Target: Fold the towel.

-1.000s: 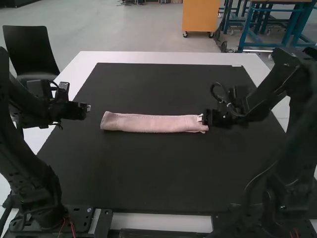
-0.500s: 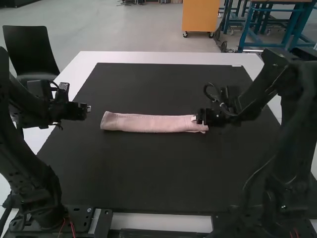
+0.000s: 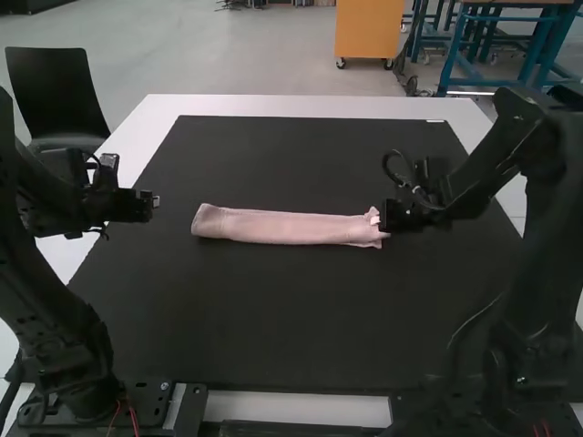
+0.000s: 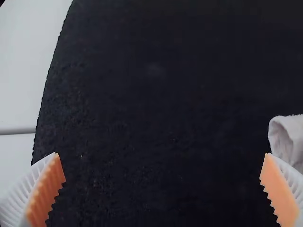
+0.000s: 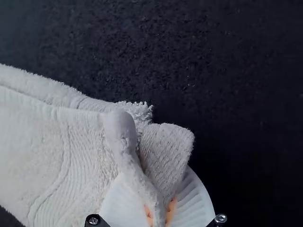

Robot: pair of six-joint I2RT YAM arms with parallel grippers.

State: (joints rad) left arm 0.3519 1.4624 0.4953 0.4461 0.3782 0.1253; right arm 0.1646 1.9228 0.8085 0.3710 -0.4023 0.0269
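Observation:
The pink towel point(image 3: 290, 227) lies as a long narrow folded strip across the middle of the mat. At its right end is my right gripper point(image 3: 383, 218). In the right wrist view, my right gripper point(image 5: 160, 215) is shut on a pinched edge of the towel point(image 5: 80, 151), with cloth standing up between the pads. My left gripper point(image 3: 155, 202) is off to the left of the towel, apart from it. Seen from its own wrist, the left gripper point(image 4: 162, 163) is wide open with bare mat between its fingers, and the towel's rolled end point(image 4: 289, 139) shows close by.
A black mat point(image 3: 273, 309) covers most of the white table point(image 3: 301, 106). The left arm's gripper is over the mat's left edge. A black chair point(image 3: 59, 96) stands beyond the table's left side.
The right gripper went slightly left along the towel, then back right, and the towel has slid a little to the right with it. The left gripper has shifted slightly left.

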